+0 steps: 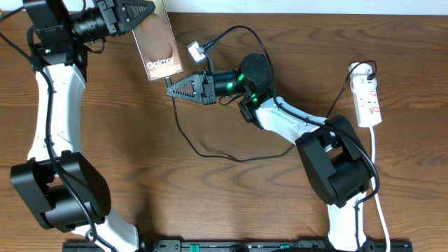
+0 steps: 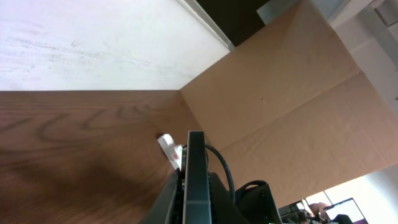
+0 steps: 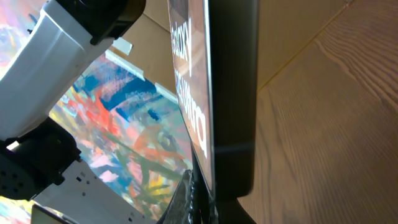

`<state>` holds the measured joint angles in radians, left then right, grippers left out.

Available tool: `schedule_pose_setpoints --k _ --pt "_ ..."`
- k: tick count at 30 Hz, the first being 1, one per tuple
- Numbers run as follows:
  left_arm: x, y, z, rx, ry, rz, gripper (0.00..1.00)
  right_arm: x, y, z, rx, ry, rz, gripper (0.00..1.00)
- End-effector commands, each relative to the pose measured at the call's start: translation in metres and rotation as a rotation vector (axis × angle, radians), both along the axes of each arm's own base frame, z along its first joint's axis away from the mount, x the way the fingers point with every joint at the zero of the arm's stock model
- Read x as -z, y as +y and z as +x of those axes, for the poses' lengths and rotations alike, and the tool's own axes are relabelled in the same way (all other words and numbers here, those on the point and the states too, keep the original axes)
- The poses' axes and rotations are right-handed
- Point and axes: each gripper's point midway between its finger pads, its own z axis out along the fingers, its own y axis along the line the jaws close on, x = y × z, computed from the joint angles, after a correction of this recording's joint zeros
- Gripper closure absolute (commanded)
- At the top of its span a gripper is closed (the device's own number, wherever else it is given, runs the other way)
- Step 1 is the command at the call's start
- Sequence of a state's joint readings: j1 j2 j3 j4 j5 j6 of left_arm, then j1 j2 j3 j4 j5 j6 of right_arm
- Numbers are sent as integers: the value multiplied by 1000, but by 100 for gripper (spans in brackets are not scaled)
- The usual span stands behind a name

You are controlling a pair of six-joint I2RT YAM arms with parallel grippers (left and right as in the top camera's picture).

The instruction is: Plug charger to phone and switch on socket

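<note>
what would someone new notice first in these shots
The phone, clamped in the left gripper at the top of the overhead view, with the right gripper pointing at its lower edge. After that, the black charger cable looping through the middle and the white socket strip at the far right.

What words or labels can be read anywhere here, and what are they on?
"Galaxy": white lettering on the phone, overhead view.
"Ultra": same phone, seen at a steep angle in the right wrist view; the rest there is blurred.
Red markings on the power strip: too small to read.
</note>
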<state>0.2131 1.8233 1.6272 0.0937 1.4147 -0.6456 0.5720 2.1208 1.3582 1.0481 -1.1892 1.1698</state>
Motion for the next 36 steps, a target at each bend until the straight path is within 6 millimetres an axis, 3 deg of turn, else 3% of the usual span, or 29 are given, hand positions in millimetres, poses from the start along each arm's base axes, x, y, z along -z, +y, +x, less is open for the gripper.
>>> schedule_pose_setpoints --k 1,8,16,21,27,33,36 --pt "-8 -13 -15 87 -19 -8 93 -11 2 24 129 6 44 97" --pt "-8 -13 -15 87 -19 -8 93 -11 2 24 129 6 44 67" --pt "-8 -13 -15 86 -19 -8 93 -11 2 24 125 6 43 3" --pt "-8 -4 -12 60 -20 -6 93 -11 2 22 113 3 40 1" --pt "-7 29 -7 -22 -7 -7 92 -10 -4 27 124 2 38 1" --pt "16 76 3 -197 135 -18 93 -9 -15 34 124 -3 31 1" --pt "33 87 1 -241 179 7 93 -8 -21 37 122 -6 26 1"
